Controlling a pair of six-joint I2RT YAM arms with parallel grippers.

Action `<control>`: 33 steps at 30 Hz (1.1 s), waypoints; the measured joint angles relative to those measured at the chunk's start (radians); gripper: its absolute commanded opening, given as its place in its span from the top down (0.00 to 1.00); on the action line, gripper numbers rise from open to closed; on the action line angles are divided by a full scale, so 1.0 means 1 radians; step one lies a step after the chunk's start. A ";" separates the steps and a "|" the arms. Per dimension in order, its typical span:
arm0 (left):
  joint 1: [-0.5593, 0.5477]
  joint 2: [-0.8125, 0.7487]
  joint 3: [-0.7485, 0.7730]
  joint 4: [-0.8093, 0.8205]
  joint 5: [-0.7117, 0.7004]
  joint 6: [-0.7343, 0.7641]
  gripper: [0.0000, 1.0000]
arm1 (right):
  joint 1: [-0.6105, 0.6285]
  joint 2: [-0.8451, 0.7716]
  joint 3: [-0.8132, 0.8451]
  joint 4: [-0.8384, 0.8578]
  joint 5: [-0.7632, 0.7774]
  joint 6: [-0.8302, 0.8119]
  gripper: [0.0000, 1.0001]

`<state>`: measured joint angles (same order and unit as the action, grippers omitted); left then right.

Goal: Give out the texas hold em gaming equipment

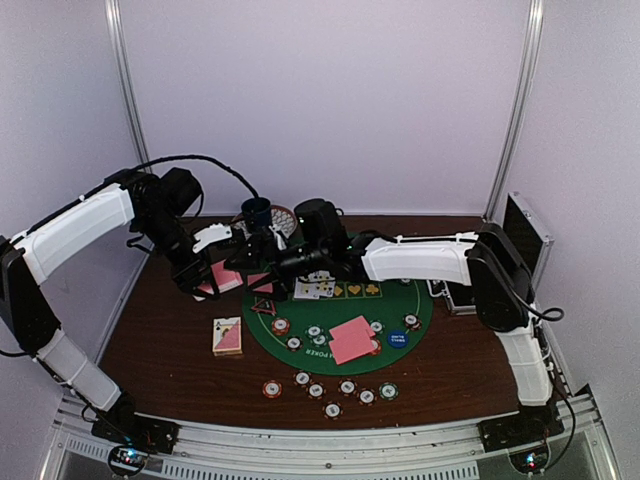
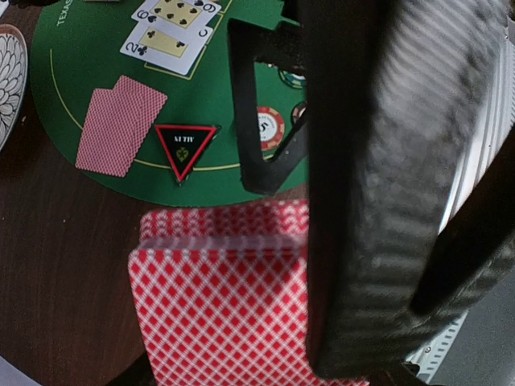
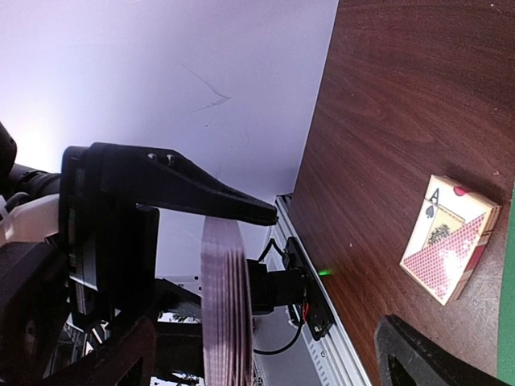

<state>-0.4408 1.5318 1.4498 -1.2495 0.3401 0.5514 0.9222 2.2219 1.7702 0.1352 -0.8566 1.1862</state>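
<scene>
**A:** What carries it all?

**B:** A dark wood-grain worktop [image 1: 160, 340], with a round green felt mat [image 1: 385, 305] at its middle.

**A:** And the arms?

**B:** The left arm [image 1: 80, 225], white-shelled, bends in from 9 o'clock. The left jaws are pinching a thick deck [image 1: 228, 277] of pink lattice-backed cards, held off the worktop at the mat's 10 o'clock rim. The right arm [image 1: 420, 258] stretches flat across from 3 o'clock. The right jaws stand spread, with the deck's edge between them.

**A:** Smaller things?

**B:** A card box [image 1: 228, 336] lies off the mat at 9 o'clock. Two pink-backed cards [image 1: 350, 338] lie near the mat's middle. A red-edged black triangle [image 1: 263, 306] sits at its 9 o'clock rim, and striped round chips [image 1: 316, 390] form a row at 6 o'clock.
</scene>
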 measured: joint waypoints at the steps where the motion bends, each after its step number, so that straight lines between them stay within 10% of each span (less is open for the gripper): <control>1: 0.000 0.000 0.000 0.000 0.002 -0.001 1.00 | 0.002 0.008 0.014 0.005 -0.002 0.010 0.02; 33: -0.010 0.000 0.005 0.004 0.019 -0.006 1.00 | -0.023 0.061 0.045 0.039 -0.036 0.048 0.25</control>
<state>-0.4507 1.5322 1.4551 -1.2457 0.3592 0.5449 0.8993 2.2826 1.8153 0.1738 -0.8928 1.2343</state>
